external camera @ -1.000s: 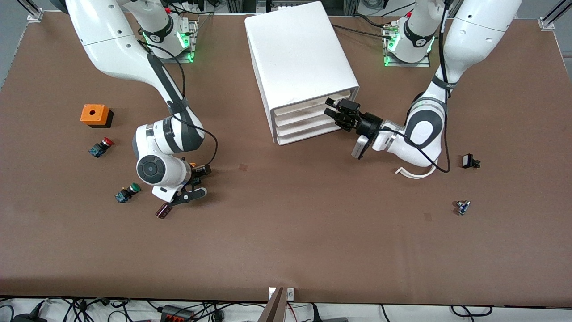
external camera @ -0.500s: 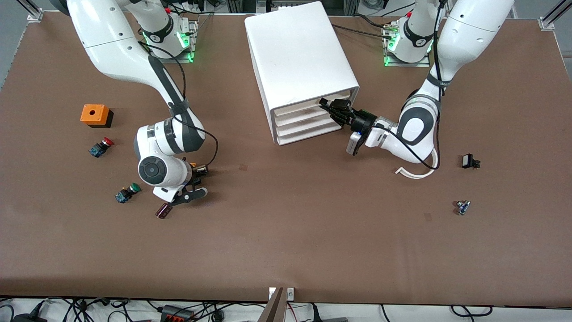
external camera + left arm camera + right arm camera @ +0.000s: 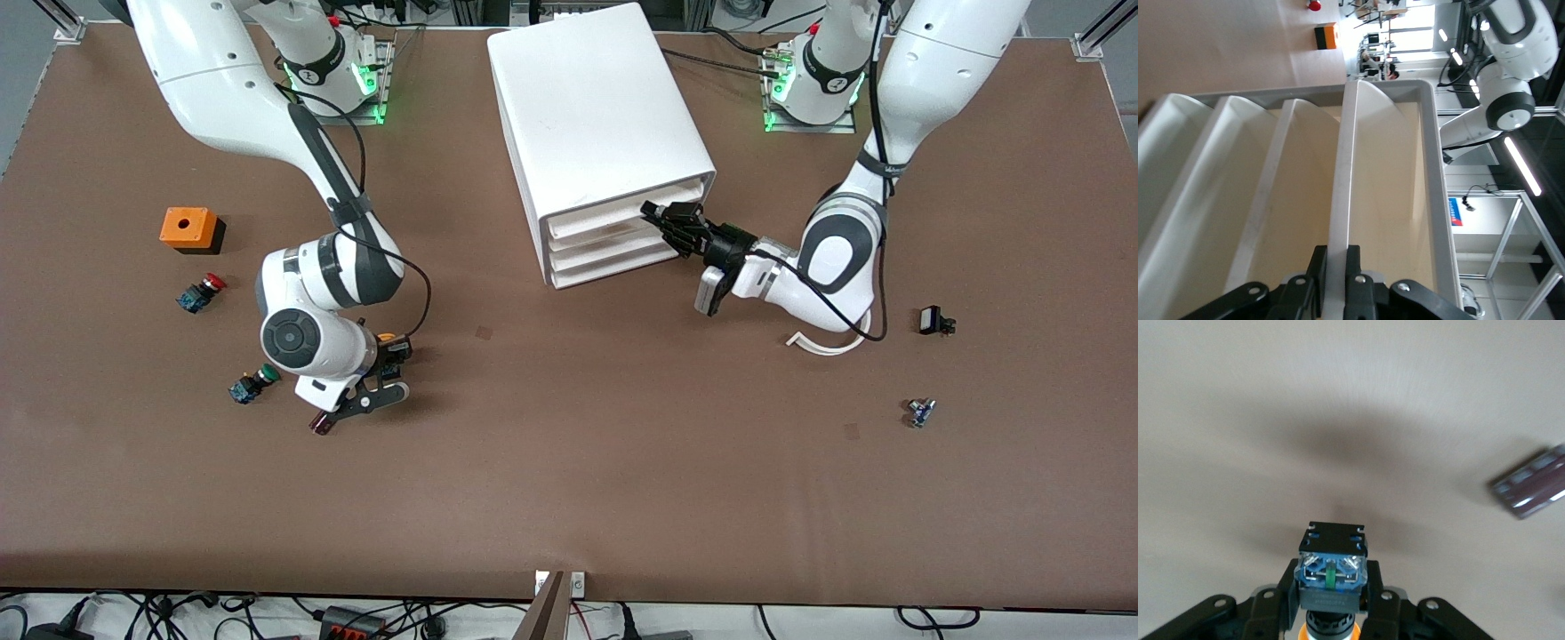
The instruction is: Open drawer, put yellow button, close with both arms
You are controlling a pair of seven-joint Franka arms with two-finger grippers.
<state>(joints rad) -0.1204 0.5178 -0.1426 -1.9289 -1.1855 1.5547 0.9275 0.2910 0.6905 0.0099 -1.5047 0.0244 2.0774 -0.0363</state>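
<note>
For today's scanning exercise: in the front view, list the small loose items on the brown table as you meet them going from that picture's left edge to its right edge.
Orange box with a hole → red-capped push-button → green-capped push-button → dark maroon block → small blue-and-silver part → black clip-like part.

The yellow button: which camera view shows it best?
The right wrist view: the yellow button sits at the picture's bottom centre, clamped in the right gripper. The front view shows only its orange cap beside that arm's wrist. The left wrist view does not show it.
</note>
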